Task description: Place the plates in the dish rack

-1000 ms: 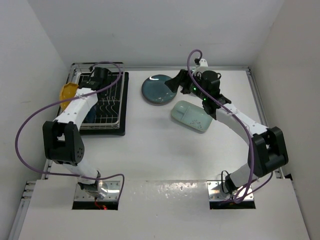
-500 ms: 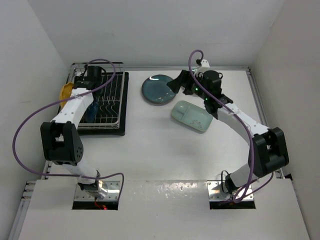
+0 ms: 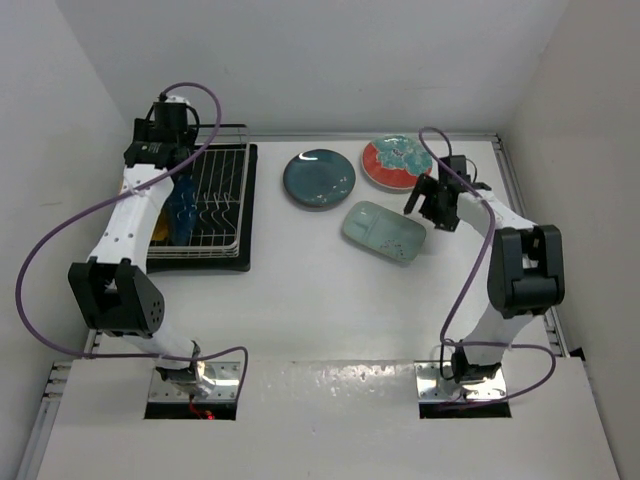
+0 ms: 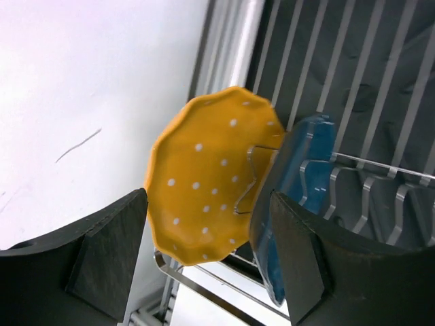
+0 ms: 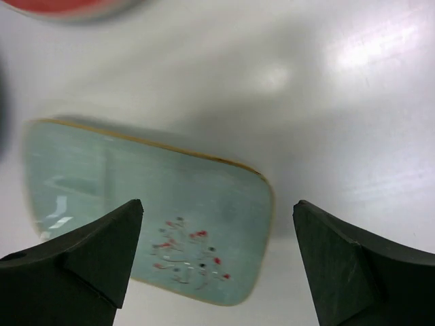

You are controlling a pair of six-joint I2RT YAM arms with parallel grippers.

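Observation:
The yellow-orange dotted plate [image 4: 204,183] stands on edge at the left end of the dish rack [image 3: 215,200], propped on a wire tine. A dark blue wavy-edged plate [image 4: 299,183] stands right beside it. My left gripper [image 4: 204,272] hovers above the yellow plate, open and touching nothing. On the table lie the dark teal round plate [image 3: 319,179], the red-rimmed floral plate [image 3: 395,160] and the pale green plate [image 3: 383,231]. My right gripper [image 3: 432,205] is open above the right end of the pale green plate [image 5: 156,210], with nothing between its fingers.
The rack sits on a black tray [image 3: 248,200] at the back left, close to the left wall [image 3: 80,120]. Its wire slots [image 4: 380,81] to the right of the blue plate stand free. A purple cable [image 3: 50,260] loops beside the left arm.
The left gripper has opened, left the yellow plate standing in the rack, and drawn back above it. The right arm has swung right from the teal plate to the pale green plate, uncovering the red plate.

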